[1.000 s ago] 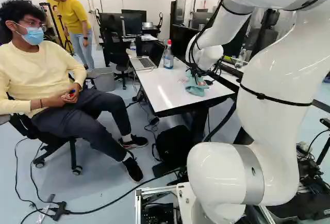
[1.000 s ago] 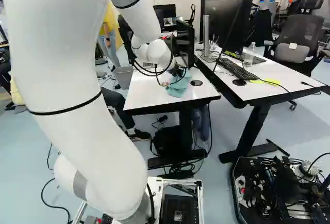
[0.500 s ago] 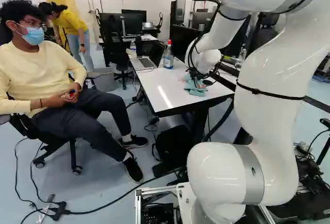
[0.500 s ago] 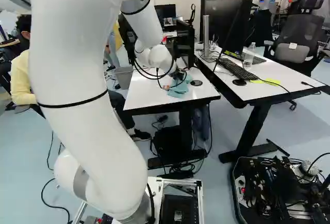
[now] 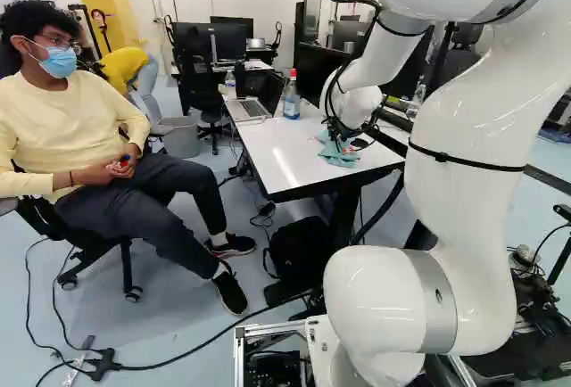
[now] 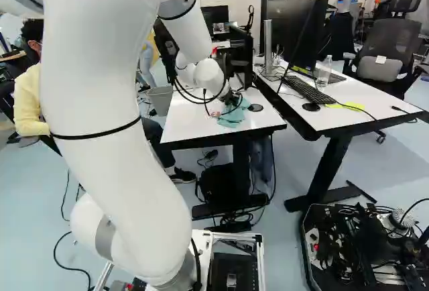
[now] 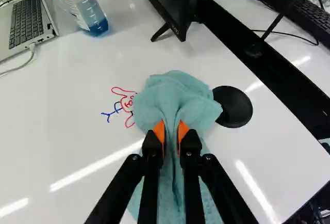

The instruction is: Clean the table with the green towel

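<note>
Gripper [image 7: 171,131] found clenched on the towel [image 7: 175,94], bunched on the table [image 7: 67,131] beside the marker drawing [image 7: 124,105]; wiping judged in hand, next move requiring a pressed sweep across that drawing.

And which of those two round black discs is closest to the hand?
The disc beside the green towel, which the hand grips, on the table with the laptop. The other disc sits on the neighbouring desk, near the keyboard.
</note>
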Robot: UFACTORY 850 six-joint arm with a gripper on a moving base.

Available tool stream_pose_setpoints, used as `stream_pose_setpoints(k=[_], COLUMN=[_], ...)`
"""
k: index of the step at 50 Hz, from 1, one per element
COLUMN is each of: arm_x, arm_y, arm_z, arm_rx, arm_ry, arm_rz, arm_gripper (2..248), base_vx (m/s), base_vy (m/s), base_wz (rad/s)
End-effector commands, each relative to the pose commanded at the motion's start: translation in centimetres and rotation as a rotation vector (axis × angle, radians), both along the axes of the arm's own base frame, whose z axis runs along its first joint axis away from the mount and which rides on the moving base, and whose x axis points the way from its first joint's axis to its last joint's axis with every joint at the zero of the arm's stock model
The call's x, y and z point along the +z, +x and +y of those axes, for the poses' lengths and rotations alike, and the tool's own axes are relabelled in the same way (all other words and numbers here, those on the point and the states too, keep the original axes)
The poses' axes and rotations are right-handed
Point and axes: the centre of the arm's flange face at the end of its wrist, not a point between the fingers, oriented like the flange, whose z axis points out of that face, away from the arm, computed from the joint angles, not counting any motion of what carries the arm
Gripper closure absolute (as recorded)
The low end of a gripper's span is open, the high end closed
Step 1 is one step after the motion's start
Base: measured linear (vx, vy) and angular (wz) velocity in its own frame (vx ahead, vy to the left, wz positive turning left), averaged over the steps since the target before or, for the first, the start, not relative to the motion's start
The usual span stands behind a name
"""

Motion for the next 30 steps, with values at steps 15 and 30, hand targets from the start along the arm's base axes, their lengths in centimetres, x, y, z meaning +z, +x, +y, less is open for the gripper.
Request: stream_pose_setpoints(k=[15,30], arm_x=[-0.28,-0.41], arm_y=[-0.29,-0.44], arm_z=[0.08,0.13], arm_rx=[0.001,0.002], arm_ry=[0.012,0.018], arm_rz=[0.044,0.066], arm_gripper=[200,200], base_vx=[0.0,0.0], base_vy=[0.0,0.0], base_wz=[0.0,0.0])
